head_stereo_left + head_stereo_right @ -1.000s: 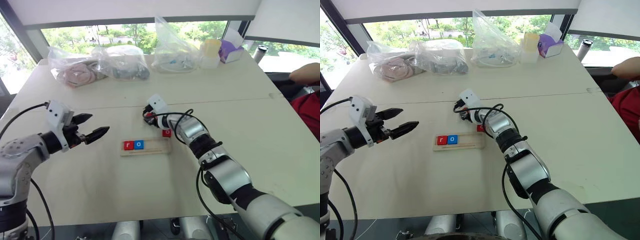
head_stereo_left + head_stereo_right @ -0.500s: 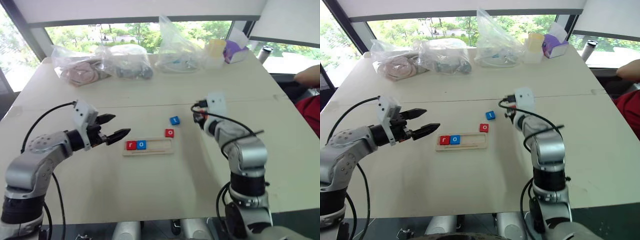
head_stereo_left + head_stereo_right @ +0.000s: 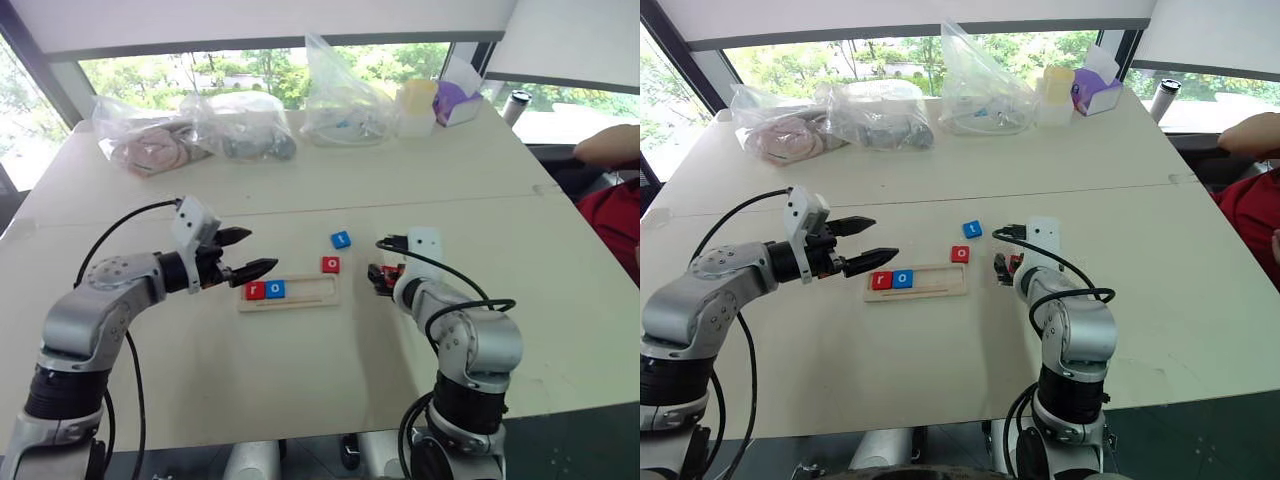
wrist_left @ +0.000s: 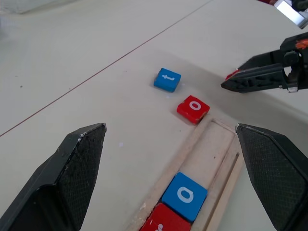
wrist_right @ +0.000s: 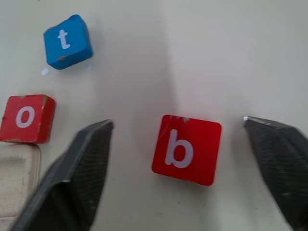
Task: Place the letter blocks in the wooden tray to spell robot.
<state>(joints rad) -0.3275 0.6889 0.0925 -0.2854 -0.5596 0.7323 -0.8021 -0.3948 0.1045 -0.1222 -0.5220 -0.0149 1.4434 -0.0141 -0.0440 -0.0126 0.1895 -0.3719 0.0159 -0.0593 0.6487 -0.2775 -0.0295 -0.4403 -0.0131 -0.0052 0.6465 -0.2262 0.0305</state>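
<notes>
- The wooden tray (image 3: 290,293) lies flat on the pale table (image 3: 480,190), near the middle, with its long side across the robot's front.
- Two letter blocks sit inside the tray at its left end, side by side and touching: a red r block (image 3: 255,290), then a blue o block (image 3: 276,288) to its right. The remaining length of the tray holds no tiles.
- A red o block (image 3: 330,264) lies on the table just beyond the tray's right end, outside the rim.
- A blue t block (image 3: 340,239) lies farther out from the robot, near the red o block but apart from it, turned at a slight angle.
- A red b block (image 5: 186,149) lies flat on the table to the right of the tray, letter up, between the right gripper's two fingers and touching neither.
- Right gripper (image 5: 180,168): fingers spread wide, released, holding nothing; it hangs low over the red b block.
- Left gripper (image 3: 245,254): fingers parted, empty; it points toward the tray's left end, its tips above the red r block.
- Along the far edge of the table stand several clear plastic bags (image 3: 345,95), a pale yellow container (image 3: 418,105) and a purple box (image 3: 455,100).
- A person's arm (image 3: 605,145) shows past the table's right edge.
</notes>
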